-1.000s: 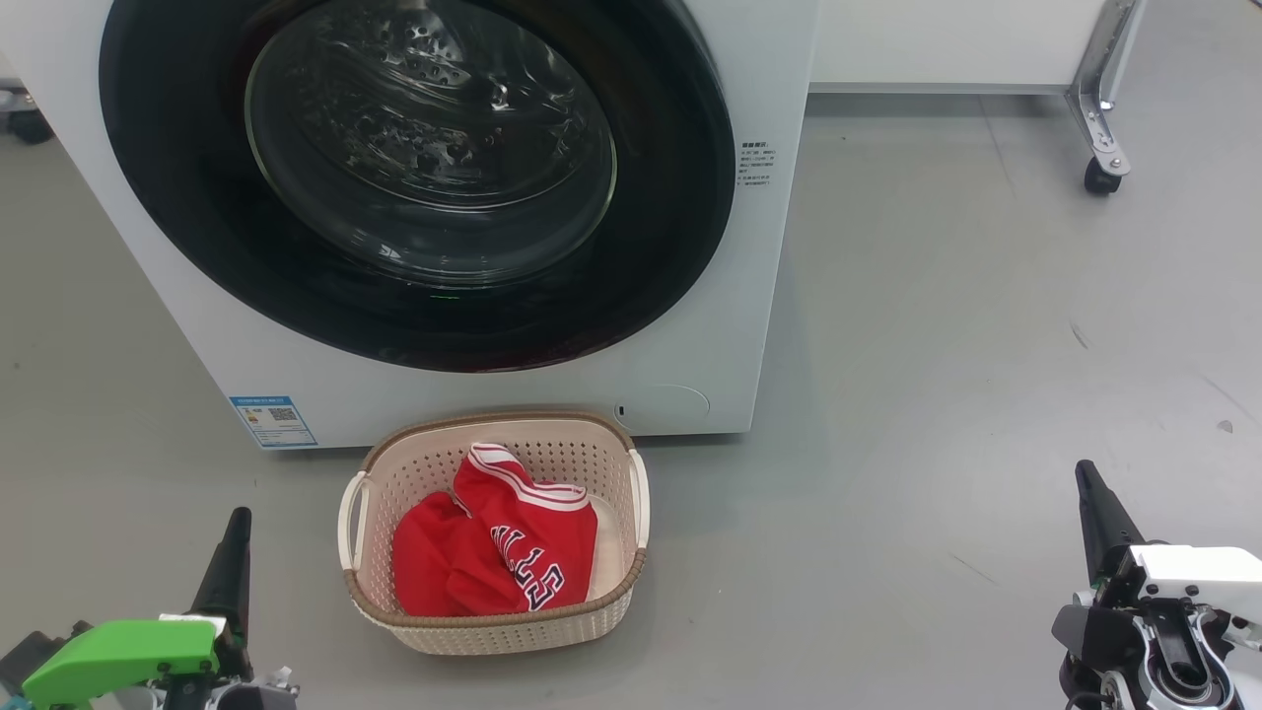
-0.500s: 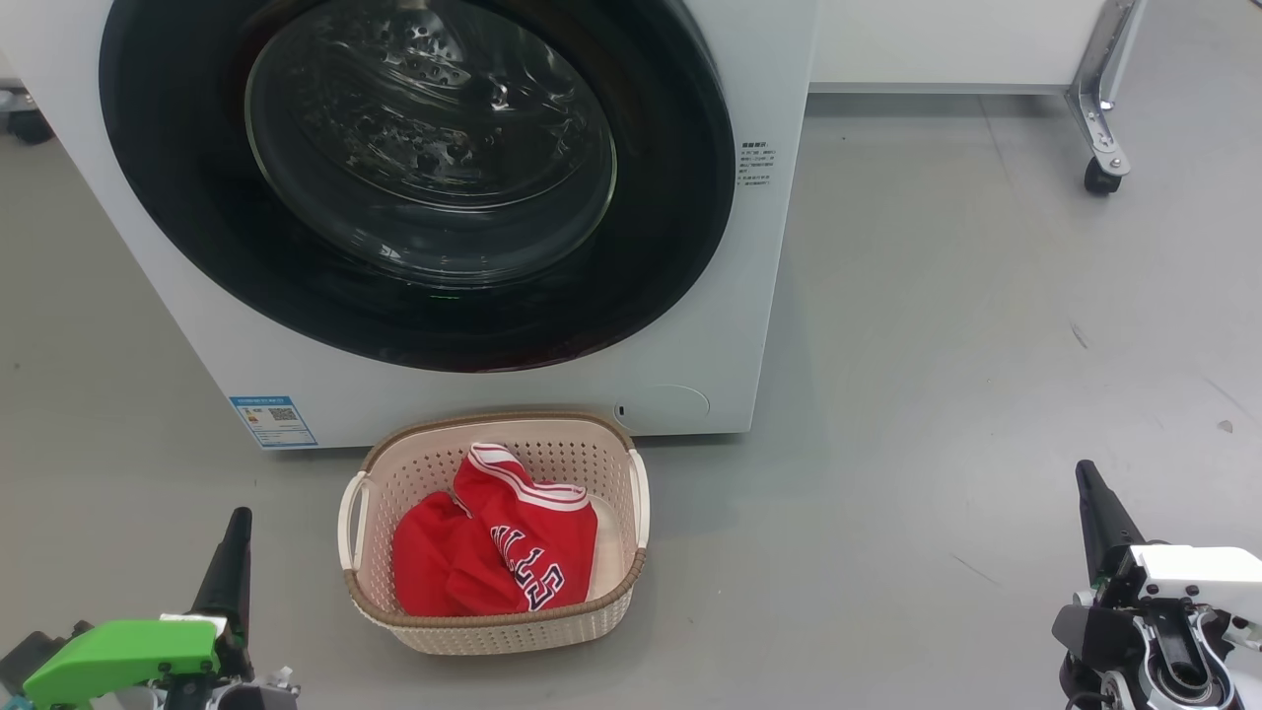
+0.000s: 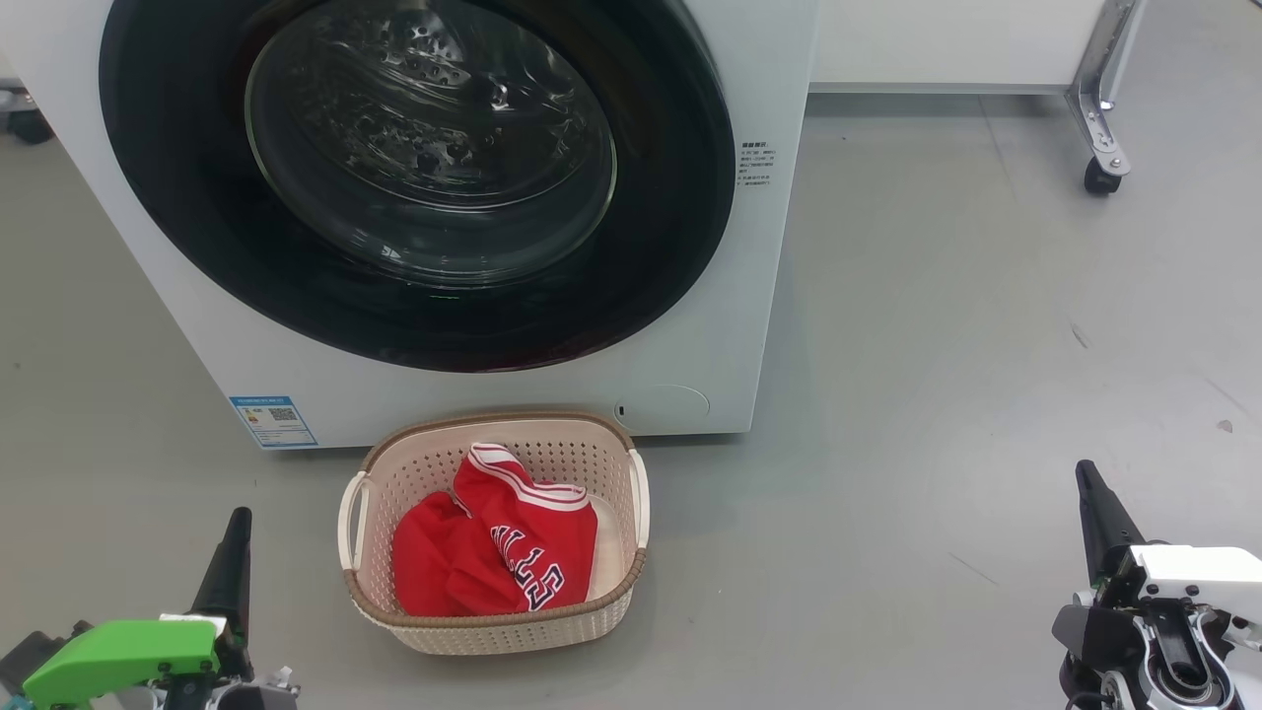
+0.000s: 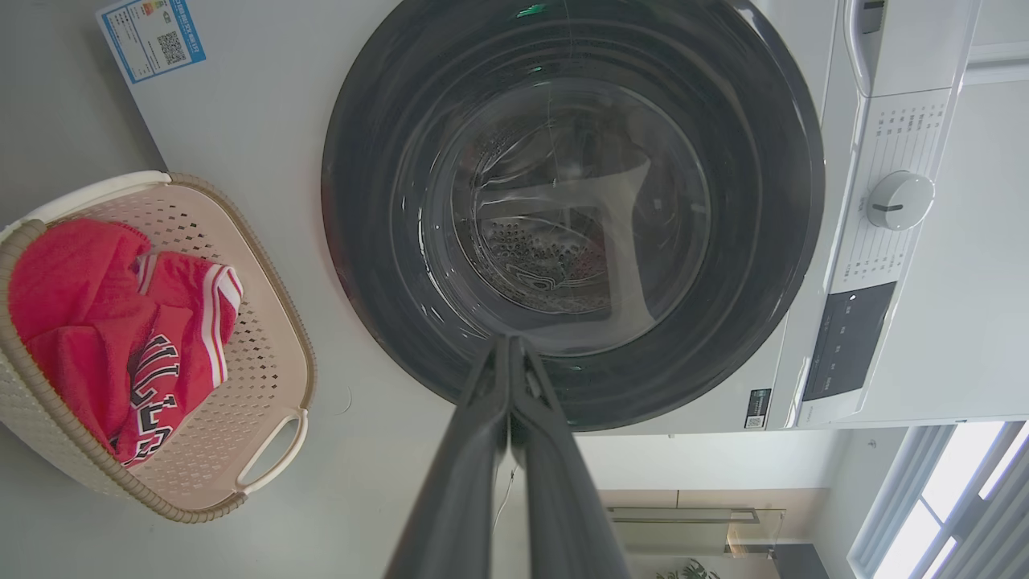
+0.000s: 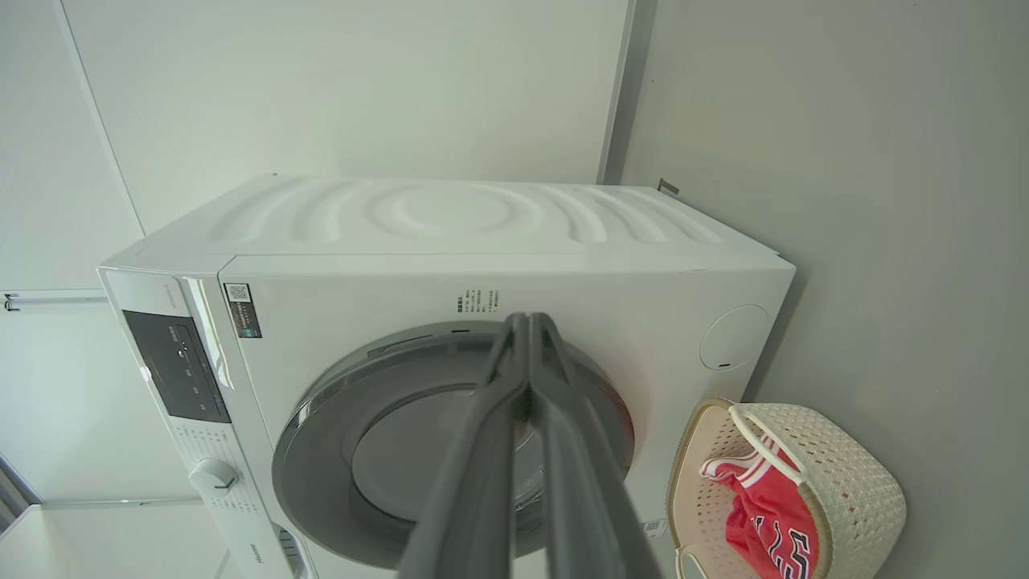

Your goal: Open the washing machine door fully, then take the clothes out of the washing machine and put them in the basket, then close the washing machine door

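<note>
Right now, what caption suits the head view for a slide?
Red jersey in the cream basket before the shut washing machine door, left end effector and right end effector closed, empty.

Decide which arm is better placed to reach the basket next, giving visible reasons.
Left, probably. The left gripper sits shut close beside the basket, which holds the clothes; the right gripper stands much farther off.

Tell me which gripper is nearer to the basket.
The green-bodied left gripper, at the lower left of the head view. It stands just left of the basket; the white-bodied right gripper is much farther off.
</note>
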You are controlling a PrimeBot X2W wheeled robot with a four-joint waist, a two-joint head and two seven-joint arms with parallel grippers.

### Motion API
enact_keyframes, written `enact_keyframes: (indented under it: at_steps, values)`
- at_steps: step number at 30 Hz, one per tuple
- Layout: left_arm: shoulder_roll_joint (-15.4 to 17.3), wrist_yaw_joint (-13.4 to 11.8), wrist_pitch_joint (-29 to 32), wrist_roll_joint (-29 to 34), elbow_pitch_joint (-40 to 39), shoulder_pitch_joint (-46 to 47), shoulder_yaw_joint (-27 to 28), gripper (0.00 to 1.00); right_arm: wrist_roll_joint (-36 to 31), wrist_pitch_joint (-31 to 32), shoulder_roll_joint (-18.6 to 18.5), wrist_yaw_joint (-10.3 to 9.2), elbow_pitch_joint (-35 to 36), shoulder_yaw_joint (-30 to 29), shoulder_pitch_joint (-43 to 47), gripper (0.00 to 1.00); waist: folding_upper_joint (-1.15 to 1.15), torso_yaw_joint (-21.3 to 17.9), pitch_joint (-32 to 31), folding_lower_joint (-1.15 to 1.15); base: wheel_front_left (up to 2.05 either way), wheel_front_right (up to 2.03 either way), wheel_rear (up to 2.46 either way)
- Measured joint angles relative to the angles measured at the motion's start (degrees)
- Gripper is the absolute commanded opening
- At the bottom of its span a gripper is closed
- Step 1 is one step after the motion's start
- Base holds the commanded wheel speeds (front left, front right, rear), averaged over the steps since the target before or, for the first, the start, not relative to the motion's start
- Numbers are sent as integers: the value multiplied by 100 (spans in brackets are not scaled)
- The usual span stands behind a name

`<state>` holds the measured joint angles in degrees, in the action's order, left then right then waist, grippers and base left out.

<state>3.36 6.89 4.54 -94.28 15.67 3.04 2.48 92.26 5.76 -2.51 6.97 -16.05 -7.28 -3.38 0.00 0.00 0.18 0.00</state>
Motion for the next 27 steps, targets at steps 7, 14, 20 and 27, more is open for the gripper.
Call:
enact_keyframes:
  at_steps: [7,14,20,27]
  values:
    - [0,0,0,0,0,0,5,0,0,0,0,0,1,0,0,0,0,0,0,0,0,0,0]
    - [-1,0,0,0,-1,0,15,0,0,5,1,0,1,-1,0,0,0,0,0,0,0,0,0]
    - [-1,0,1,0,-1,0,19,0,0,5,1,0,1,-1,0,0,0,0,0,0,0,0,0]
    - [-2,0,1,0,-1,0,22,0,0,5,1,0,1,-1,0,0,0,0,0,0,0,0,0]
